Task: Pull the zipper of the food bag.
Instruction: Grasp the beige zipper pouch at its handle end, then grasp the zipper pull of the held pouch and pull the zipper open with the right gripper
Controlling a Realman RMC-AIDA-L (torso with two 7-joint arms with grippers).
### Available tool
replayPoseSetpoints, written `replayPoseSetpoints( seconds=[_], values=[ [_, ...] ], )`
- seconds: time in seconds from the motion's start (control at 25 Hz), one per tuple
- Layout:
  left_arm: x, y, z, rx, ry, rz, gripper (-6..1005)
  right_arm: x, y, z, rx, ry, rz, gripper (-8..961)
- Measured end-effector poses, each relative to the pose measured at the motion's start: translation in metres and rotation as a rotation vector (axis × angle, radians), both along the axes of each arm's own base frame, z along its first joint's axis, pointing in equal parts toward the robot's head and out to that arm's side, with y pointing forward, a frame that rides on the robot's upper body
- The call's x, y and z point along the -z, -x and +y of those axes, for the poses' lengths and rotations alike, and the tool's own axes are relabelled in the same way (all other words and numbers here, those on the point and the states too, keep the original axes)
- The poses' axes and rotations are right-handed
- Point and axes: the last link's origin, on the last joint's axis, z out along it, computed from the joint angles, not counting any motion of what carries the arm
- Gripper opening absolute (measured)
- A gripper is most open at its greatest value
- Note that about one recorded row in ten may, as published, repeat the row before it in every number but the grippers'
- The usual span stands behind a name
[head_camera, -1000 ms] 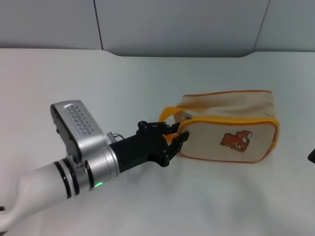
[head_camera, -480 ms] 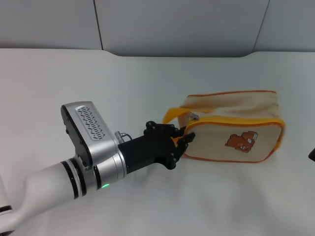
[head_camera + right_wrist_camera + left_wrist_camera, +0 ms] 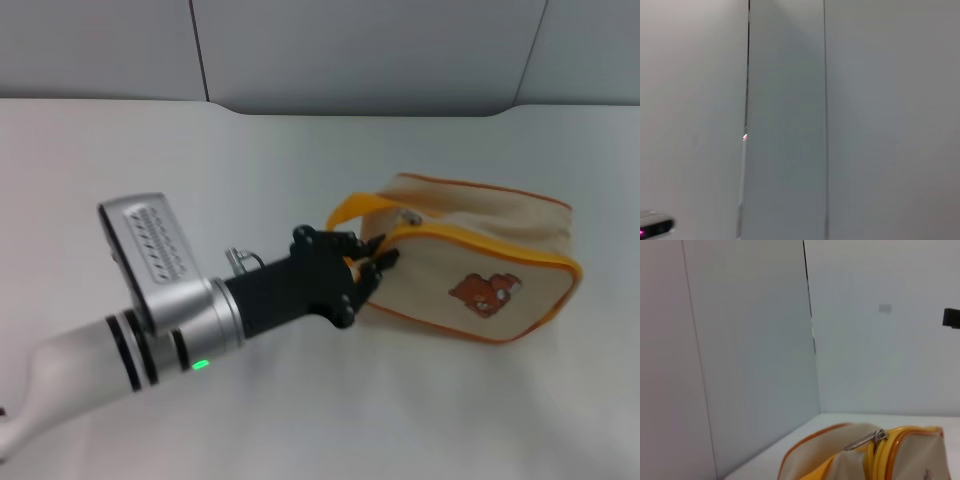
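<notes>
The food bag [image 3: 480,262] is a beige canvas pouch with orange piping and a brown bear print, lying on the white table right of centre, turned at an angle. Its orange strap loop [image 3: 350,212] arches over its left end. The zipper [image 3: 408,216], a small silver pull tab, sits at the left end of the top; it also shows in the left wrist view [image 3: 865,440]. My left gripper [image 3: 374,268] is at the bag's left end, below the strap loop, shut on the orange-piped corner. The right gripper is out of view.
The white table [image 3: 300,150] runs back to a grey wall [image 3: 360,50]. The left arm's silver wrist housing [image 3: 150,255] lies low over the table's front left. The right wrist view shows wall panels [image 3: 785,120] and part of a camera housing.
The left gripper has moved right and turned. The bag has shifted right with it and rotated, its left end now higher and its right end nearer the front.
</notes>
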Motion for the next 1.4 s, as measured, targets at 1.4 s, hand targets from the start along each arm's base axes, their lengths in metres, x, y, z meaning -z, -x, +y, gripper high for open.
replayPoseSetpoints(
  seconds=[1.4],
  values=[
    [-0.067, -0.005, 0.02, 0.218, -0.06, -0.087, 92, 0.138, 0.09, 0.064, -0.181, -0.639, -0.584, 766]
  ],
)
